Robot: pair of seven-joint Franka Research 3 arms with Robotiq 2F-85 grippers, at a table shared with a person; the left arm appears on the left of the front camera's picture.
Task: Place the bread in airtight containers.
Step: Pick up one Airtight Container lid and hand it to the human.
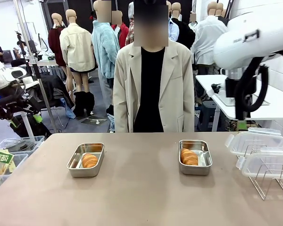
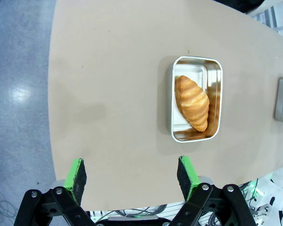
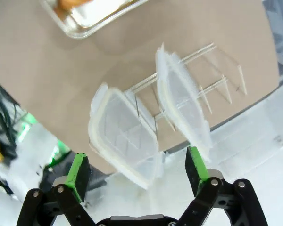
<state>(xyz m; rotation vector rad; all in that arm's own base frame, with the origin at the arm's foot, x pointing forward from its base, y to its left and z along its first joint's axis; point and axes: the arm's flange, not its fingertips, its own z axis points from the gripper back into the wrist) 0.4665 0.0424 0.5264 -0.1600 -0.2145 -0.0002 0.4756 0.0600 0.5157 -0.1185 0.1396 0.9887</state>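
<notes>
Well, croissants (image 1: 89, 160) are in tins (image 1: 85, 173). Lids (image 3: 125, 134) sit just ahead of the right jaws; both jaws spread, empty.

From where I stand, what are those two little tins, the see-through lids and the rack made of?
The tins look like polished steel: mirror-bright walls reflecting the croissants. The lids seem clear plastic: translucent, with moulded clip flaps. The rack looks like thin bare metal wire, though its finish is hard to tell.

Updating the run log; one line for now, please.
croissants in tins | lids in rack | left gripper open | right gripper open
</notes>
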